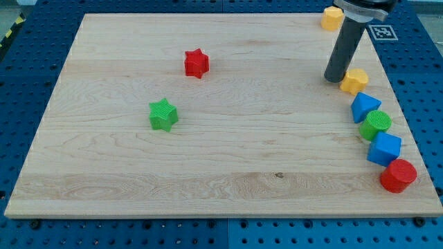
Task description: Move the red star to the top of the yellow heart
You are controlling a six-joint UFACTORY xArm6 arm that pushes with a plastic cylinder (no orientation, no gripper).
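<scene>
The red star [196, 63] lies on the wooden board [208, 159], left of centre and toward the view's top. Two yellow blocks show at the right, and I cannot tell which is the heart. One yellow block [355, 81] lies near the right edge. The other yellow block [331, 18] is at the top right corner, partly hidden by the arm. My tip [336, 78] rests on the board, touching or just left of the nearer yellow block and far to the right of the red star.
A green star [163, 114] lies below and left of the red star. Along the right edge, from top to bottom, lie a blue triangle [365, 107], a green cylinder [376, 124], a blue cube [384, 149] and a red cylinder [398, 176].
</scene>
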